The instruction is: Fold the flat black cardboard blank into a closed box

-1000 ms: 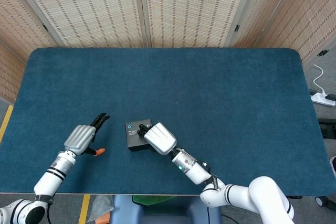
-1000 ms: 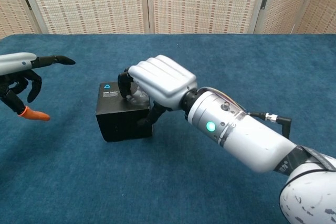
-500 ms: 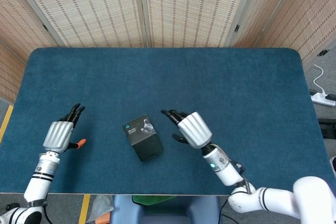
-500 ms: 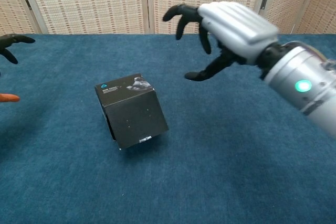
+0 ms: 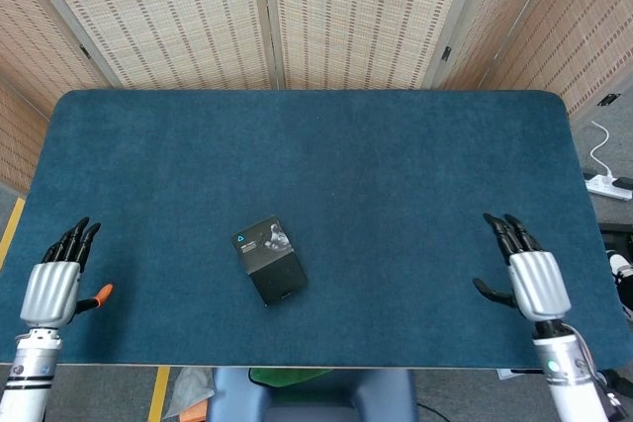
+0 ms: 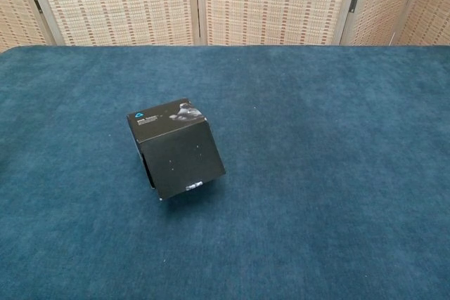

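The black cardboard box (image 5: 269, 258) stands folded up and closed on the blue table, left of centre; the chest view shows the black cardboard box (image 6: 176, 147) alone, with a printed top face. My left hand (image 5: 53, 284) hovers near the table's front left corner, fingers apart and holding nothing. Far to the right, near the front right edge, my right hand (image 5: 531, 277) is likewise spread with nothing in it. Both hands are well away from the box and neither appears in the chest view.
The blue table (image 5: 396, 175) stretches wide around the box. Woven folding screens (image 5: 267, 17) stand behind it. A white power strip (image 5: 611, 185) with a cable lies on the floor at the right.
My right hand let go of the box and drew back to the front right edge. My left hand withdrew to the front left. The box was turned slightly, then stayed put.
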You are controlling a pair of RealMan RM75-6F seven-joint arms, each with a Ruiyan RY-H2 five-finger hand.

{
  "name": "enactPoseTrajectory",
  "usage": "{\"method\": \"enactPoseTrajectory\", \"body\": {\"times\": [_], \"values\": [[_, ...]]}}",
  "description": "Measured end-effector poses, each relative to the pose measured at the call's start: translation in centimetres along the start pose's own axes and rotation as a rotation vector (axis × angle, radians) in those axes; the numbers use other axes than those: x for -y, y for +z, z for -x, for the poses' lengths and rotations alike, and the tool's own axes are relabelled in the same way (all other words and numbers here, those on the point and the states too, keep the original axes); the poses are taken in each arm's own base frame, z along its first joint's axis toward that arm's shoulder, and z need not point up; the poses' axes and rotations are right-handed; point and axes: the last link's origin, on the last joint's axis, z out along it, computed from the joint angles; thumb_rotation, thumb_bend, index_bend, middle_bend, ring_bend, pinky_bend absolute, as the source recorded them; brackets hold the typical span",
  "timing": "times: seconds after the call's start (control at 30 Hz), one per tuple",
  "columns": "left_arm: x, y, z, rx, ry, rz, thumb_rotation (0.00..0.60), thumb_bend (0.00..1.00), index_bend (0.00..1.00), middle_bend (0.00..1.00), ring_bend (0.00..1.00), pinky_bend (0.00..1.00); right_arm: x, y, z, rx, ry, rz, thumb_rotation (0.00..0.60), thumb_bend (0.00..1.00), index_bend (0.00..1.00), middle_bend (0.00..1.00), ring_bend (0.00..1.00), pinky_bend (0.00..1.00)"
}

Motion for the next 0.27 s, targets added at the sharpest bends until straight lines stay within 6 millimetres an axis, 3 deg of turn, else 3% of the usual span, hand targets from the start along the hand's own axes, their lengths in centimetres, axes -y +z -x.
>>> {"method": "enactPoseTrajectory", "body": {"times": [0.27], "values": [[0.0, -3.9, -0.4, -0.004, -0.021, 0.010, 0.600, 0.20, 0.05, 0.09, 0.10, 0.21, -3.8, -5.4, -0.6, -0.038, 0.056, 0.088, 0.600, 0.17, 0.03, 0.11, 0.02, 0.21]]}}
